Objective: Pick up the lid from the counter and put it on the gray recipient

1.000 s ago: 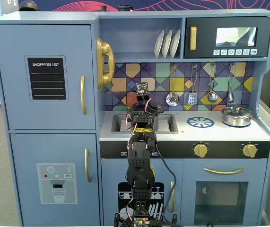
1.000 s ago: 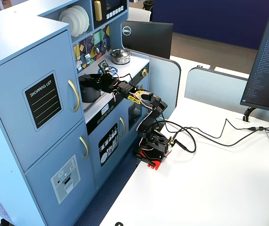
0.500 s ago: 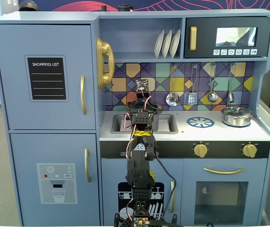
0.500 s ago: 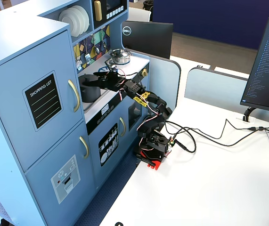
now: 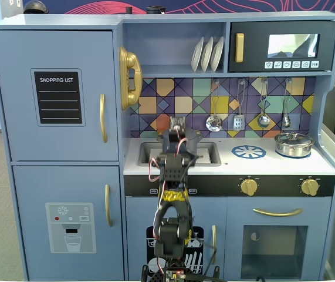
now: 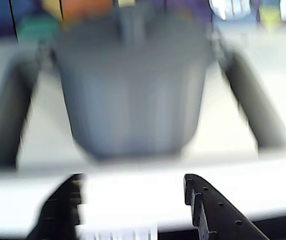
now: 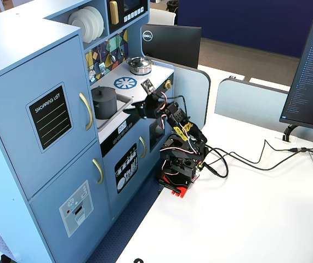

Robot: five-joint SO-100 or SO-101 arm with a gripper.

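Observation:
The gray recipient (image 7: 104, 104) is a matte dark-gray pot standing in the sink. The lid (image 7: 102, 90) lies flat on top of it, and its small knob (image 6: 131, 21) shows blurred in the wrist view above the pot body (image 6: 132, 95). In the fixed view from the front the arm hides most of the pot. My gripper (image 6: 132, 180) is open and empty. It hangs over the counter's front edge just in front of the sink, pointing at the pot and apart from it. It also shows in both fixed views (image 5: 178, 126) (image 7: 143, 98).
A shiny steel pot (image 5: 294, 144) with its own lid stands at the counter's right end, next to the blue-and-white burner pattern (image 5: 249, 152). Utensils (image 5: 237, 120) hang on the tiled back wall. A monitor (image 7: 312, 82) and cables (image 7: 255, 159) are on the white desk.

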